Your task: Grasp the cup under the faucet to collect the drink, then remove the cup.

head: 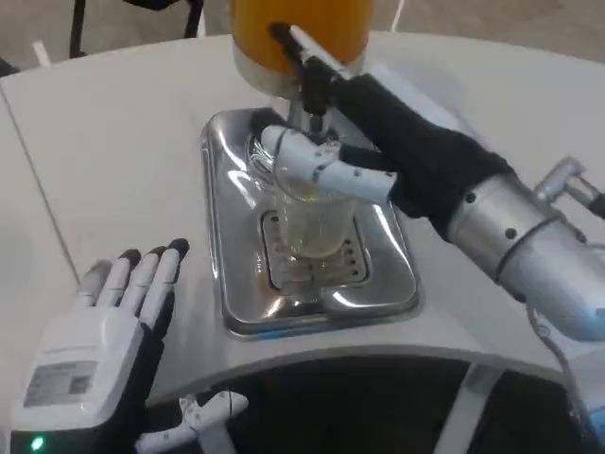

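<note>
A clear plastic cup (312,227) stands upright on the slotted grate of a shiny metal drip tray (236,293), directly below the black faucet (312,90) of a drink dispenser whose tank (298,28) is filled with orange liquid. A little pale yellowish liquid sits in the bottom of the cup.

The right hand (378,151) reaches in from the right side, its dark palm above and to the right of the cup. Its white fingers (307,156) are spread open, higher than the cup's upper rim, and do not hold the cup. The cup stands free of the fingers and rests on the grate.

The left hand (104,350) is held above the white tabletop (113,151) at the near left, well apart from the tray, white back upward. Its fingers (142,274) are stretched out straight and side by side, pointing toward the tray, holding nothing, and its thumb sticks out to the right near the tabletop's edge.
</note>
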Available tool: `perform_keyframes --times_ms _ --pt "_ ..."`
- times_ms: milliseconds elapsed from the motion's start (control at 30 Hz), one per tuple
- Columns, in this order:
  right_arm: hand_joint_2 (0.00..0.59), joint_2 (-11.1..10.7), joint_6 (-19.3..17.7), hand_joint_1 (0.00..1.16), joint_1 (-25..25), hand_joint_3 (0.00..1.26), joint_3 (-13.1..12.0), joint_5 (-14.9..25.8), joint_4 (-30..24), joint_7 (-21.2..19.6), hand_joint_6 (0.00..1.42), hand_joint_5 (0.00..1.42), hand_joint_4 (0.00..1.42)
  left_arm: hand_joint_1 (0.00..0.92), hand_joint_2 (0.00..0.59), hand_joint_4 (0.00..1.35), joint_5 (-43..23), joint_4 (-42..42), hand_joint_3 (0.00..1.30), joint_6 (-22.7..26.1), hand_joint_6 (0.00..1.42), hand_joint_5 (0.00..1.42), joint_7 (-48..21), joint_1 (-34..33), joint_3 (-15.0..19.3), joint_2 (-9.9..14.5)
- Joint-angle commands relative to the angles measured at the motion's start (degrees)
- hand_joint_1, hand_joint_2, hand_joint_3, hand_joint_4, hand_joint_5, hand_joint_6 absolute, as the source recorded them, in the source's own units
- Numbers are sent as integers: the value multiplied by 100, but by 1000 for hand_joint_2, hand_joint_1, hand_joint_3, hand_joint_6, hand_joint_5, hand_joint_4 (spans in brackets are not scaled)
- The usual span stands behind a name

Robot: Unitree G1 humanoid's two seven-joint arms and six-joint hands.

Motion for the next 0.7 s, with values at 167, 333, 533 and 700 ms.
perform_keyframes --times_ms 167,333,533,700 --pt "475 -315 -53 277 -69 54 789 -748 -127 514 58 0 0 77 77 0 -114 234 0 -24 0 0 90 -175 0 -52" --pt "476 -298 1 275 -105 54 923 -1165 -123 765 60 0 0 58 108 0 -86 349 0 155 0 0 186 -370 49 -195" --pt "476 -168 204 278 -76 54 941 -1434 -299 997 61 0 0 200 98 0 -221 625 0 384 0 0 207 -915 15 -425" --pt "486 -56 363 288 -171 54 986 -1738 -399 1197 49 0 0 279 74 0 -338 884 0 359 0 0 266 -1326 -150 -590"
